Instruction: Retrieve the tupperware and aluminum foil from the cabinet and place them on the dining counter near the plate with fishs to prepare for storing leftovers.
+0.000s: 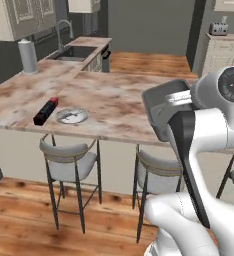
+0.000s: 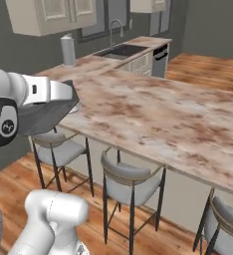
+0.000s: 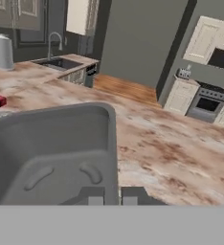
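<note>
Gripper (image 3: 112,195): pinched on the tub's rim.
Tub (image 1: 161,102): dark grey, carried tilted above the counter's near edge.
Foil box (image 1: 45,110): flat on the marbled counter (image 1: 114,100), just beside the plate (image 1: 72,116).
Stools (image 1: 69,160): below the counter edge.

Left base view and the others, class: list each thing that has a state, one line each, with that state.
Tub: held above the counter, tilted.
Gripper: shut on the tub's rim.
Foil box: lying flat on the counter, beside the plate.
Plate: on the counter, holding fish.
Stools: tucked under the counter edge.
</note>
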